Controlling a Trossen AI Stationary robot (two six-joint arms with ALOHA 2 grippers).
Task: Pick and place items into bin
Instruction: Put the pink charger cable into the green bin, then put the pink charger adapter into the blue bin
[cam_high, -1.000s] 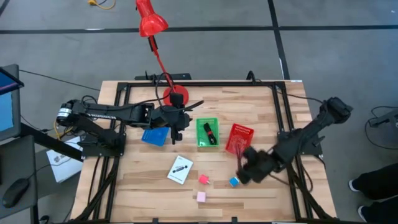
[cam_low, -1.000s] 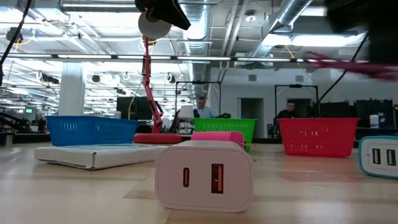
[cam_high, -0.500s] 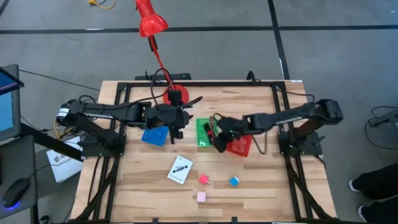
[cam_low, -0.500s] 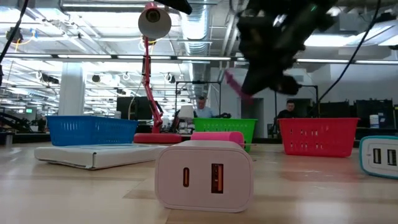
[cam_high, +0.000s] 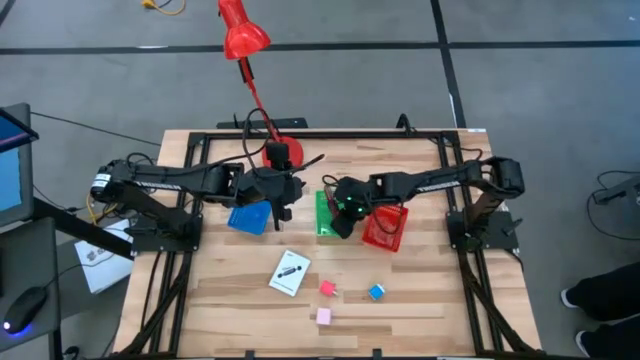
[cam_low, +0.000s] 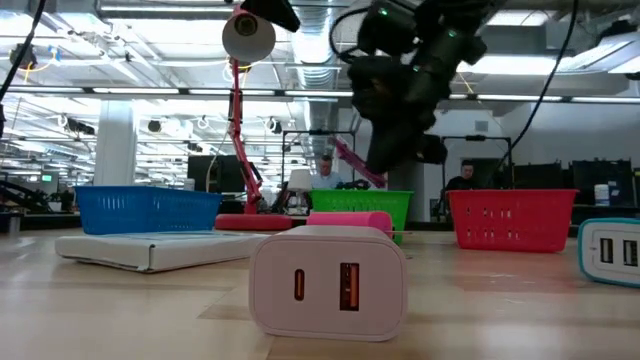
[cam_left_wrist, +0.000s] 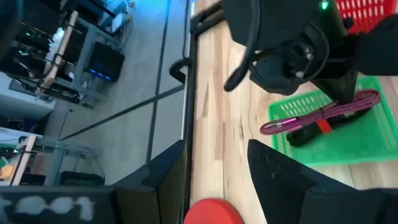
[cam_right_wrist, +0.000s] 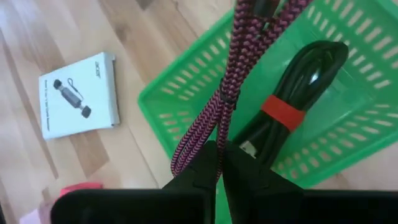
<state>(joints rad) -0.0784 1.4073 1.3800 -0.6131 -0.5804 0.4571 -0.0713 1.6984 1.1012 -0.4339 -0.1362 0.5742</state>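
Note:
My right gripper (cam_high: 343, 215) hovers over the green bin (cam_high: 322, 228), shut on the dark red braided cable (cam_right_wrist: 233, 74). A black cable bundle with a red band (cam_right_wrist: 292, 99) lies in that bin. My left gripper (cam_left_wrist: 214, 180) is open above the table, between the blue bin (cam_high: 250, 217) and the green bin, touching nothing. The white card with a black mark (cam_high: 289, 272), two pink cubes (cam_high: 327, 288) (cam_high: 323, 316) and the small blue cube (cam_high: 376, 292) lie flat on the near part of the table. My right gripper pinches the dark red cable between its two fingers on a doubled run of strands (cam_right_wrist: 219, 146). It comes at the cable from above, slanting toward the table's left. The free part (cam_left_wrist: 323, 115) hangs out over the green bin; whether it touches the contents, I cannot tell.
The red bin (cam_high: 385, 225) stands right of the green one, under my right arm. The red desk lamp's base (cam_high: 282, 155) sits at the far edge behind my left gripper. Black rails frame the table (cam_high: 200, 290).
My right arm has swung from the near right of the table, by the blue cube, up toward the far left, carrying the dark red cable across the red bin until it stands over the green bin. The left arm has risen slightly.

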